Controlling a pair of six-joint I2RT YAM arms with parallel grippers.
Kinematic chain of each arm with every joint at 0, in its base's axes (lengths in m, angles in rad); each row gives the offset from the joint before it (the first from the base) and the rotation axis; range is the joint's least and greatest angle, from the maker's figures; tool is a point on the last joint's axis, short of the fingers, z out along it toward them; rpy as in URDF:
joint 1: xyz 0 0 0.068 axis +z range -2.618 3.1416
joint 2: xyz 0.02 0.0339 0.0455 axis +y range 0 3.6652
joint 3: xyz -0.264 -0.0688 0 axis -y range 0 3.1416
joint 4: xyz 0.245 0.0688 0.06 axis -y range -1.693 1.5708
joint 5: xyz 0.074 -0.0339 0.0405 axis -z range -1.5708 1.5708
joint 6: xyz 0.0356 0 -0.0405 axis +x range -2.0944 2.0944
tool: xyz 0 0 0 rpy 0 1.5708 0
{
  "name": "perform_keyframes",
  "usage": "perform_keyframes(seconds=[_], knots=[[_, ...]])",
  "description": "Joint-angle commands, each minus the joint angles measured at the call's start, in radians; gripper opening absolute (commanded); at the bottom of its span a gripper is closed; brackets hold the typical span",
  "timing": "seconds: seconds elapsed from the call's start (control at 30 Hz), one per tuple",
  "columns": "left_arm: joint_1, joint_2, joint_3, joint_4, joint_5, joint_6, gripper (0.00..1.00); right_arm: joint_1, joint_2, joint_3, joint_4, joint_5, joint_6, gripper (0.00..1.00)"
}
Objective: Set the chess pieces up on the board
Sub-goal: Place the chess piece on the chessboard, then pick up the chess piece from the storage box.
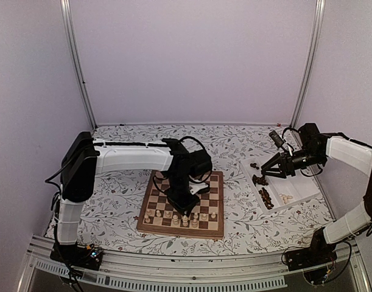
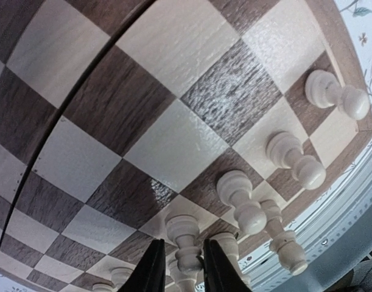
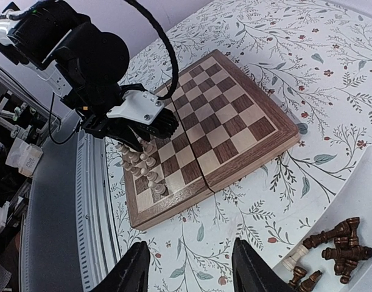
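Note:
The board lies in the middle of the table, with pale chess pieces standing in rows along its near edge. My left gripper is lowered over those rows. In the left wrist view a pale pawn stands upright on the board between the fingers, and the jaws are slightly apart with a small gap on its left side. More pale pawns stand beside it. My right gripper hangs open and empty above the tray's left edge; it looks across at the board and the left gripper.
A white tray at the right holds several dark pieces and a few pale ones; the dark pieces also show in the right wrist view. A flowered cloth covers the table. Metal posts stand at the back corners.

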Motion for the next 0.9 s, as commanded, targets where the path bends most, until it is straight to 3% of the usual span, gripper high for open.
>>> perform_keyframes(seconds=[0.0, 0.37, 0.53, 0.63, 0.87], knots=[[-0.010, -0.006, 0.039, 0.014, -0.036, 0.006, 0.26, -0.004, 0.003, 0.030, -0.005, 0.026, -0.009, 0.49], [-0.006, -0.056, 0.155, -0.070, -0.087, 0.032, 0.35, -0.004, 0.049, 0.080, 0.056, 0.427, 0.061, 0.48], [-0.003, -0.078, 0.193, -0.011, -0.124, 0.057, 0.35, -0.005, 0.114, 0.083, 0.065, 0.571, 0.052, 0.42], [-0.002, -0.061, 0.253, 0.056, -0.165, 0.058, 0.35, -0.005, 0.148, 0.105, 0.038, 0.594, 0.015, 0.35], [0.000, -0.029, 0.348, 0.233, -0.224, 0.064, 0.35, 0.007, 0.195, 0.093, 0.006, 0.548, -0.072, 0.30]])
